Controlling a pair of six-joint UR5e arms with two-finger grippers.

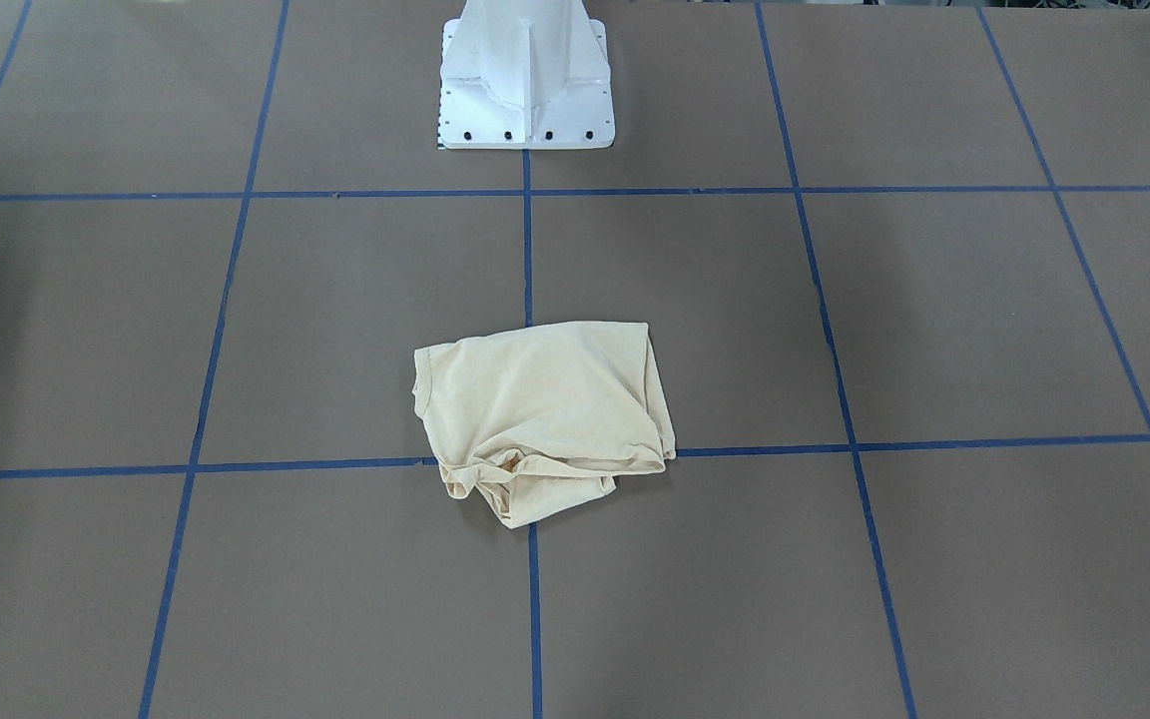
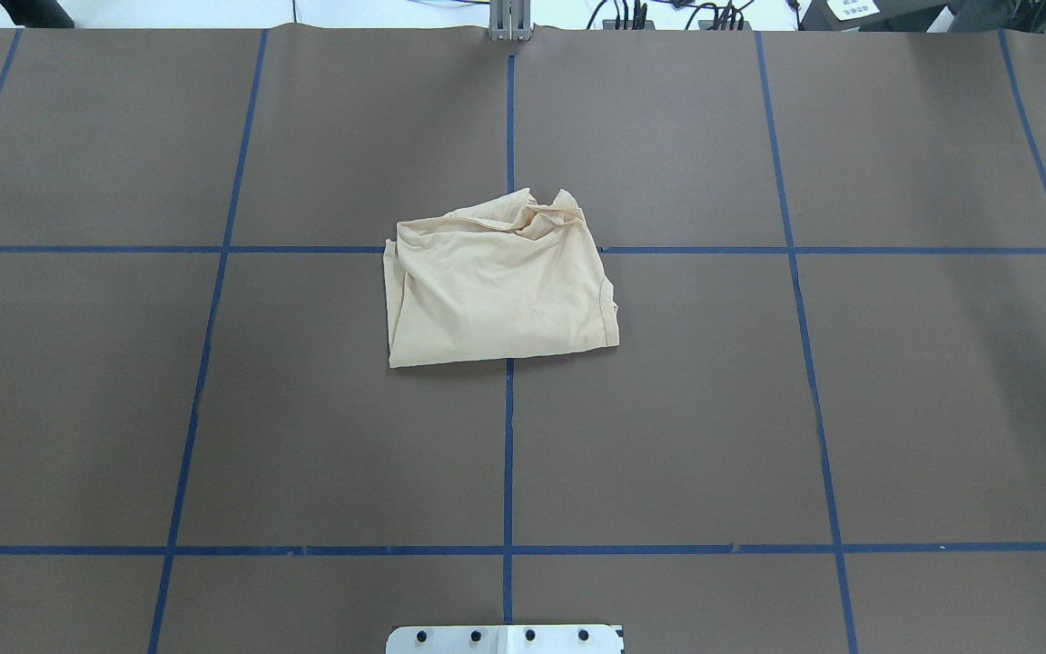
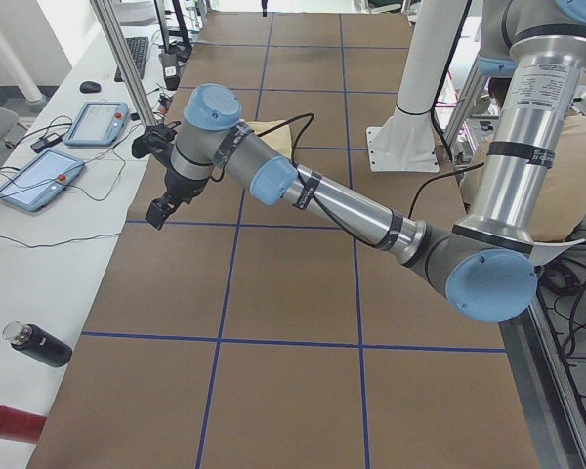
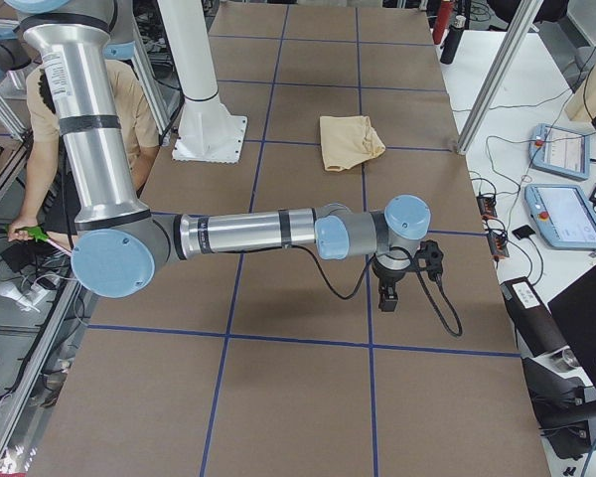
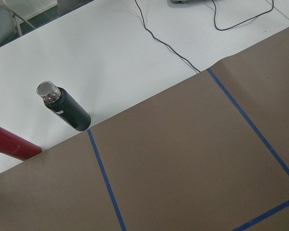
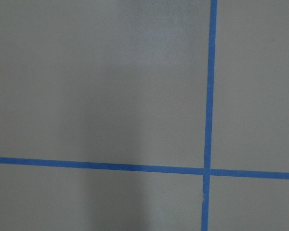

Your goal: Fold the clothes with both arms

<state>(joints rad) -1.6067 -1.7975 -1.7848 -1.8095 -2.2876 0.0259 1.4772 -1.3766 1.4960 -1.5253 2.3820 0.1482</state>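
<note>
Left pincer (image 3: 156, 219), right pincer (image 4: 387, 303), grip unreadable, crumpled T-shirt (image 2: 500, 282) well apart between them

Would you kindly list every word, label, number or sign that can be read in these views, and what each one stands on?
None can be read.
T-shirt: no print or label shows.
Left arm: dark lettering on its tube, too blurred.
White card, top right of the overhead view: too small.
Teach pendant: screen unreadable.
Black bottle: white mark, illegible.
</note>
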